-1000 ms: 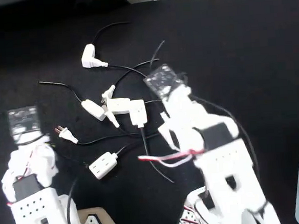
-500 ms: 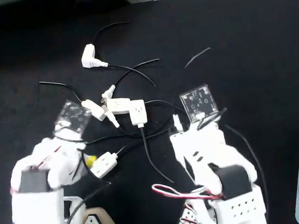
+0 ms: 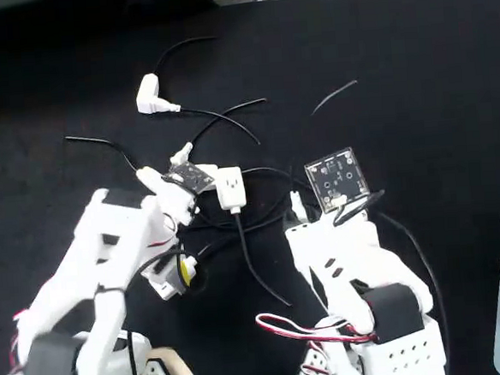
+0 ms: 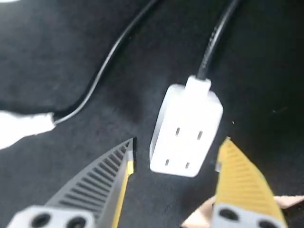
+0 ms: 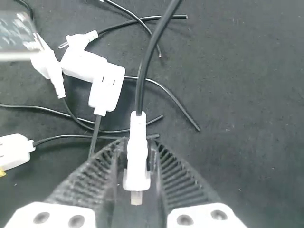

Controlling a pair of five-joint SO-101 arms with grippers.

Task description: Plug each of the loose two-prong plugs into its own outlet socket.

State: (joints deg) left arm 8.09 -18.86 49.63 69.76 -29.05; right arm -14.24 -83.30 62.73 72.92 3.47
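Left fingers (image 4: 237, 175) are spread wide, nothing gripped; an outlet socket (image 4: 186, 130) is straddled between the tips, slot face up on the black counter (image 4: 57, 57); contact with either finger cannot be confirmed; its cord (image 4: 216, 38) runs off away from the wrist. Right fingers (image 5: 95, 175) are closed on a white two-prong plug (image 5: 137, 124), held lengthwise, black cord (image 5: 152, 42) leading out ahead; prong direction cannot be told.

In the high view the held plug (image 3: 296, 206) is seen just right of the tangle; the straddled socket (image 3: 162, 285) lies at the tangle's near edge, partly under the left arm (image 3: 108, 249). Two more white socket blocks (image 3: 215, 183) are touching mid-tangle; a socket block with a plug (image 3: 147, 93) already seated in it lies well apart on the far side.

Change: a second ago the right arm was stretched into the tangle and the left arm was parked at the left; since then the right arm has been drawn back with the plug, its cord's loose end swung right, and it has been held about steady over the last half second; the left arm has been swung across and brought over the socket.

Judged: the plug is secured and the socket is about to be clamped for bracing; nothing has been seated by this pair yet; closing on the socket and lining prongs to a slot pair are still needed.
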